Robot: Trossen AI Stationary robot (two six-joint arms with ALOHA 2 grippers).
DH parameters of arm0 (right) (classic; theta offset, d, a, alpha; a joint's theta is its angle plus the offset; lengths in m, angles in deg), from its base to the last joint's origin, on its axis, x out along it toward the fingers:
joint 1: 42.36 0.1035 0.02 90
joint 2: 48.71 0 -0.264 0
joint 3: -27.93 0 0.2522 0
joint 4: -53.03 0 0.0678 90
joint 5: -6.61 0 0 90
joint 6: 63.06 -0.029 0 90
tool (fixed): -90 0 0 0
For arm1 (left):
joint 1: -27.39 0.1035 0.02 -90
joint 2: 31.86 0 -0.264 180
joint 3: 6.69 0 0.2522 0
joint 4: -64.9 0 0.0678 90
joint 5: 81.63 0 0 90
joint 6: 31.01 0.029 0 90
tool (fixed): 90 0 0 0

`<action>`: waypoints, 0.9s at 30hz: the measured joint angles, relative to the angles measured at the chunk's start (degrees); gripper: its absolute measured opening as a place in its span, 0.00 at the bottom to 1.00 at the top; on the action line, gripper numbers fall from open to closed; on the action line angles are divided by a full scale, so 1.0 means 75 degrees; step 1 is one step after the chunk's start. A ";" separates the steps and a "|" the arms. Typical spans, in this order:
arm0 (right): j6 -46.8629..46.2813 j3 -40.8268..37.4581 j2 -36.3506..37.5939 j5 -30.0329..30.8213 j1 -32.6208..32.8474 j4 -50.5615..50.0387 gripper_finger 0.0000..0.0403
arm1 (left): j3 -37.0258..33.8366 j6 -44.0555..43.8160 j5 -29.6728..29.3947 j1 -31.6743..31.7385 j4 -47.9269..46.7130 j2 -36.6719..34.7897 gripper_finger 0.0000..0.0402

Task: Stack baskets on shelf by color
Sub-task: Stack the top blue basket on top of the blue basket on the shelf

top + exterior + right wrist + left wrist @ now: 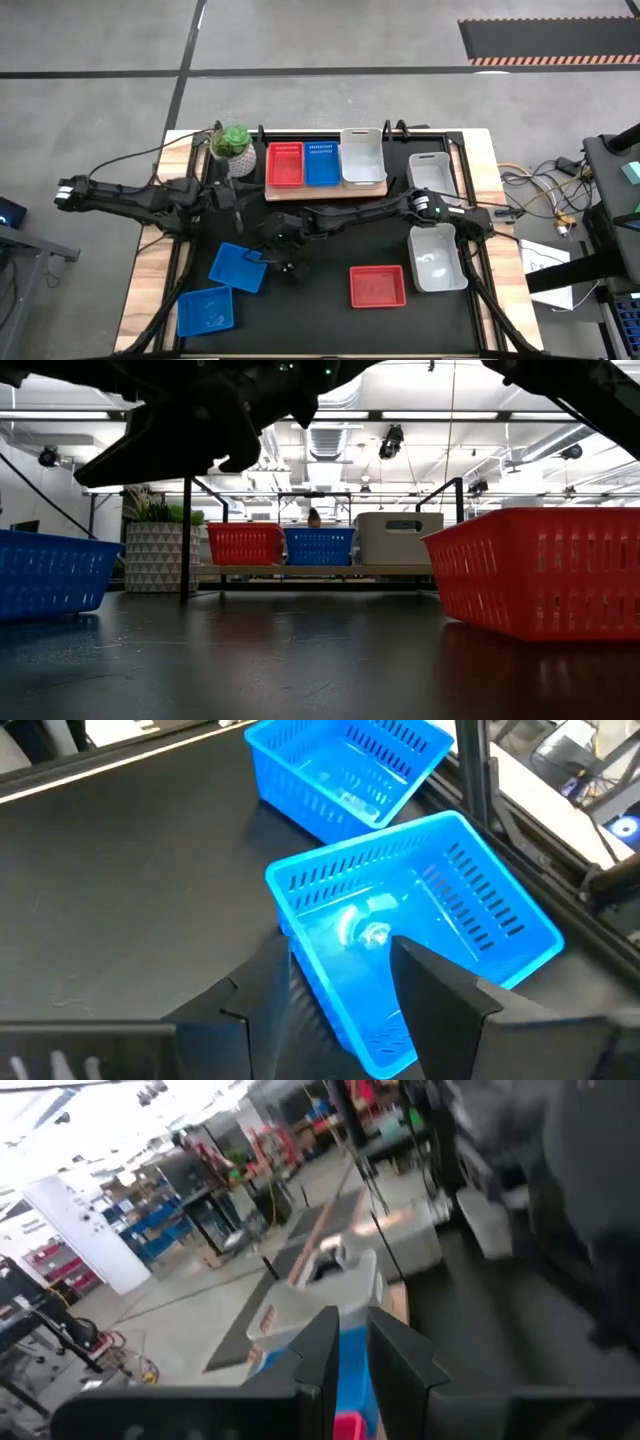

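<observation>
The light-wood shelf (300, 193) at the table's far side holds a red basket (285, 165), a blue basket (321, 163) and a whitish basket (362, 157) side by side. A loose blue basket (238, 267) sits askew on the black tabletop, and a second blue one (205, 310) sits nearer the front left. My right gripper (275, 255) is open at the first basket's right side. In the right wrist view (340, 1000) its fingers straddle that basket's (420, 920) near wall. My left gripper (232, 198) hangs slightly open and empty beside the plant pot. My right gripper has one finger (440, 1000) over the inside of the blue basket and the other (255, 1005) outside its near wall (330, 980), coming down at a slant from the table's right. I cannot tell whether either finger touches the wall. The basket rests on the table.
A red basket (377, 287) sits front centre. Two whitish baskets (437, 258) (430, 170) lie on the right side. A white plant pot (233, 148) stands at the shelf's left end. Black frame bars run along the table's sides.
</observation>
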 joint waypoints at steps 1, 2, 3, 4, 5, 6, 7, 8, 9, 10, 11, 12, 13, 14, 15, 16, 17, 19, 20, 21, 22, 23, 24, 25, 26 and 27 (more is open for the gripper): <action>0.0021 0.0000 -0.0030 -0.0009 -0.0013 0.0025 0.41 | 0.0002 -0.0098 0.0076 0.0000 0.0007 -0.0128 0.09; 0.0031 0.0000 -0.0052 -0.0025 -0.0023 0.0107 0.40 | 0.0004 -0.0158 0.0186 0.0000 -0.0014 -0.0255 0.09; 0.0029 0.0000 -0.0065 -0.0030 -0.0034 0.0141 0.40 | 0.0004 -0.0167 0.0319 0.0000 -0.0037 -0.0382 0.09; 0.0031 0.0000 -0.0088 -0.0039 -0.0048 0.0158 0.39 | 0.0004 -0.0182 0.0477 -0.0002 -0.0039 -0.0496 0.09; 0.0036 0.0000 -0.0115 -0.0044 -0.0064 0.0189 0.39 | 0.0004 -0.0241 0.0631 0.0000 -0.0017 -0.0596 0.09; 0.0037 0.0000 -0.0168 -0.0048 -0.0081 0.0246 0.38 | 0.0004 -0.0348 0.0753 -0.0003 0.0032 -0.0687 0.09; 0.0031 0.0000 -0.0198 -0.0043 -0.0089 0.0295 0.38 | 0.0004 -0.0382 0.0855 -0.0001 0.0111 -0.0768 0.09; 0.0031 -0.0006 -0.0224 -0.0038 -0.0104 0.0294 0.38 | 0.0002 -0.0472 0.0891 -0.0002 0.0191 -0.0849 0.09; 0.0033 -0.0009 -0.0299 -0.0041 -0.0111 0.0351 0.37 | 0.0001 -0.0583 0.0910 0.0000 0.0288 -0.0931 0.09; 0.0031 -0.0009 -0.0363 -0.0045 -0.0114 0.0484 0.37 | 0.0001 -0.0718 0.0917 0.0000 0.0367 -0.1003 0.09; 0.0022 -0.0009 -0.0412 -0.0047 -0.0117 0.0517 0.37 | 0.0001 -0.0801 0.0920 0.0000 0.0414 -0.1078 0.09; -0.0018 -0.0009 -0.0485 -0.0073 -0.0117 0.0572 0.36 | 0.0001 -0.0901 0.0919 0.0000 0.0395 -0.1137 0.09; -0.0060 -0.0009 -0.0531 -0.0092 -0.0117 0.0656 0.36 | -0.0005 -0.0950 0.0920 0.0000 0.0376 -0.1201 0.09; -0.0105 -0.0009 -0.0629 -0.0159 -0.0124 0.0725 0.36 | -0.0025 -0.0961 0.0920 0.0000 0.0384 -0.1273 0.09; -0.0150 -0.0009 -0.0668 -0.0208 -0.0131 0.0805 0.36 | -0.0058 -0.0961 0.0920 0.0000 0.0387 -0.1329 0.09; -0.0175 -0.0011 -0.0711 -0.0211 -0.0131 0.0814 0.36 | -0.0102 -0.0961 0.0920 0.0000 0.0384 -0.1385 0.09; -0.0198 -0.0015 -0.0748 -0.0226 -0.0134 0.0851 0.36 | -0.0151 -0.0957 0.0920 0.0000 0.0382 -0.1443 0.09; -0.0251 -0.0015 -0.0800 -0.0225 -0.0137 0.0936 0.36 | -0.0235 -0.0920 0.0916 0.0000 0.0442 -0.1576 0.09; -0.0285 -0.0015 -0.0809 -0.0223 -0.0137 0.0984 0.36 | -0.0279 -0.0905 0.0914 0.0000 0.0443 -0.1642 0.09; -0.0298 -0.0015 -0.0813 -0.0224 -0.0137 0.0974 0.36 | -0.0333 -0.0903 0.0915 0.0000 0.0408 -0.1719 0.09; -0.0303 -0.0015 -0.0828 -0.0220 -0.0137 0.0967 0.36 | -0.0374 -0.0900 0.0914 0.0000 0.0359 -0.1805 0.09; -0.0304 -0.0015 -0.0864 -0.0220 -0.0137 0.0982 0.36 | -0.0393 -0.0900 0.0914 0.0000 0.0365 -0.1883 0.09; -0.0304 -0.0015 -0.0887 -0.0219 -0.0137 0.0978 0.35 | -0.0407 -0.0900 0.0917 0.0000 0.0400 -0.1968 0.09; -0.0314 -0.0015 -0.0910 -0.0210 -0.0137 0.0942 0.35 | -0.0437 -0.0898 0.0916 0.0000 0.0418 -0.2061 0.09; -0.0318 -0.0015 -0.0946 -0.0205 -0.0143 0.0933 0.34 | -0.0468 -0.0897 0.0914 0.0000 0.0414 -0.2153 0.09; -0.0321 -0.0015 -0.0959 -0.0203 -0.0149 0.0889 0.33 | -0.0483 -0.0897 0.0908 0.0000 0.0446 -0.2235 0.09</action>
